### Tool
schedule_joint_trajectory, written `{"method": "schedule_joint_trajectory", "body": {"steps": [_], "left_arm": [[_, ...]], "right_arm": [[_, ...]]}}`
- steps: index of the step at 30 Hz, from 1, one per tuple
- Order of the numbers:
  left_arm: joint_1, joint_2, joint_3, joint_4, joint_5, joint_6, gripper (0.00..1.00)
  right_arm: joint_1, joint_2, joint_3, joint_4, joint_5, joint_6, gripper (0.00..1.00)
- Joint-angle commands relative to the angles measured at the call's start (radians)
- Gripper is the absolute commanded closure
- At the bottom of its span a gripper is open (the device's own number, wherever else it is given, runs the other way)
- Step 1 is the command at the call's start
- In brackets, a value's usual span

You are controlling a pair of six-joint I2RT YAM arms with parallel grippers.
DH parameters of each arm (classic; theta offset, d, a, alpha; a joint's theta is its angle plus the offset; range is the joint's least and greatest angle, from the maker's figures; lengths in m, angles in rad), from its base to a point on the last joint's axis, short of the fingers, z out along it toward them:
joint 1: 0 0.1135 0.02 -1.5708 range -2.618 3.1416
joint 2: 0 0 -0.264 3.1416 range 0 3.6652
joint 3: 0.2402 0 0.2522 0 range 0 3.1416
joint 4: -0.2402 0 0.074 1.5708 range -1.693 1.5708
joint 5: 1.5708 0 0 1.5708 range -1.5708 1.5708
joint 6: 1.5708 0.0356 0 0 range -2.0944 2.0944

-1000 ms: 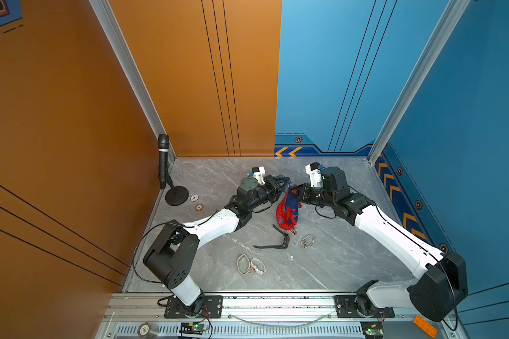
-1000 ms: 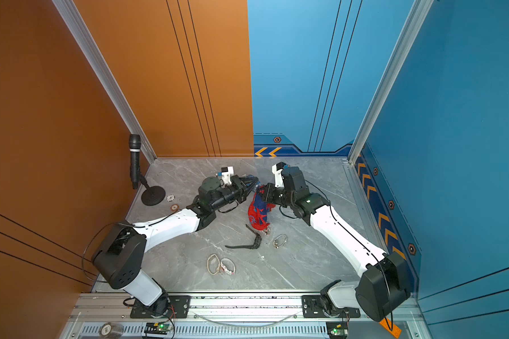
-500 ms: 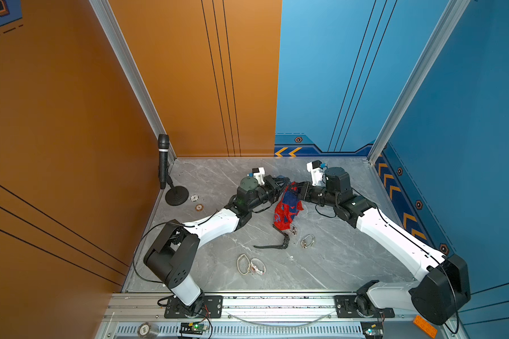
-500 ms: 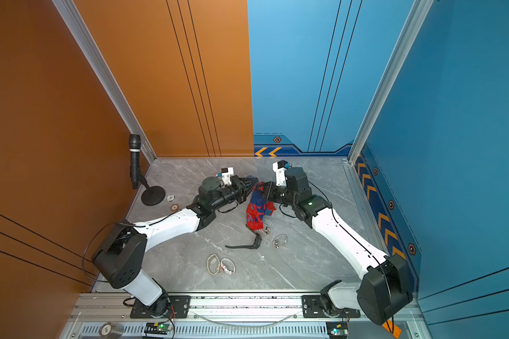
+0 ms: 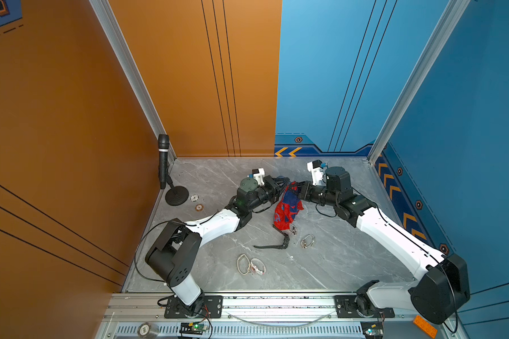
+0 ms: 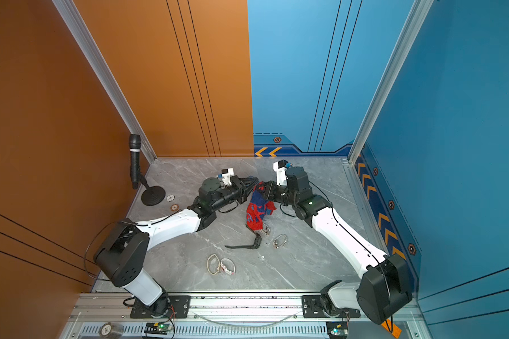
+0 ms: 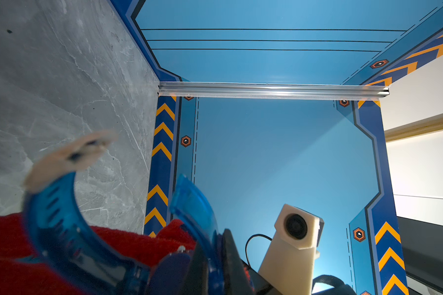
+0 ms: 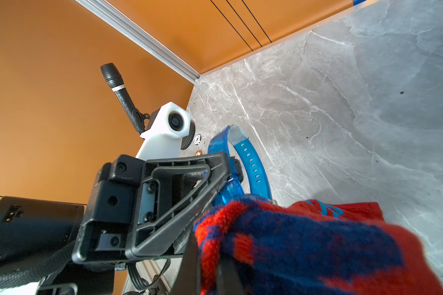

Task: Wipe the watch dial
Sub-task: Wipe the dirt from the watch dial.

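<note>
Watch point(image 8: 251, 163): translucent blue strap with holes, raised above surface point(image 5: 335, 258), back centre, clamped in left gripper point(image 5: 281, 185). Dial hidden behind red-blue cloth point(image 5: 287, 210), which right gripper point(image 5: 297, 189) pinches. Cloth lettering unreadable.

Microphone point(image 5: 163, 158) on stand, two tokens point(image 5: 194, 198) beside its base, black strap point(image 5: 272, 245), metal clip point(image 5: 307, 241), pale bracelets point(image 5: 250, 264)

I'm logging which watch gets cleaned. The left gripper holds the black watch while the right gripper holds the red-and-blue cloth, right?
Not quite. The left gripper holds the blue watch, as both wrist views show. The black watch lies apart on the table. The rest stands: the right gripper holds the red-and-blue cloth.
</note>
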State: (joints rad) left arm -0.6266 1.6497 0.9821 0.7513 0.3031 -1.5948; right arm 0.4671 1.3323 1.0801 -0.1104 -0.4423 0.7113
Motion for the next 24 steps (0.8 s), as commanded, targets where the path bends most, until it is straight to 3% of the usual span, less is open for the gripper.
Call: {"method": "schedule_joint_trajectory", "body": {"steps": [1,9,18,24], "left_arm": [[-0.004,0.001,0.010,0.055,0.061,-0.016,1.00],[0.006,0.016,0.002,0.134,0.057,-0.059,1.00],[0.007,0.022,-0.023,0.151,0.047,-0.062,1.00],[0.004,0.022,-0.014,0.151,0.046,-0.068,1.00]], "right_arm": [[-0.011,0.033,-0.044,0.034,0.034,-0.013,1.00],[-0.034,0.066,-0.040,0.006,0.032,-0.029,1.00],[0.020,-0.011,0.072,-0.063,0.049,-0.036,1.00],[0.027,-0.005,0.063,-0.072,0.074,-0.047,1.00]]}}
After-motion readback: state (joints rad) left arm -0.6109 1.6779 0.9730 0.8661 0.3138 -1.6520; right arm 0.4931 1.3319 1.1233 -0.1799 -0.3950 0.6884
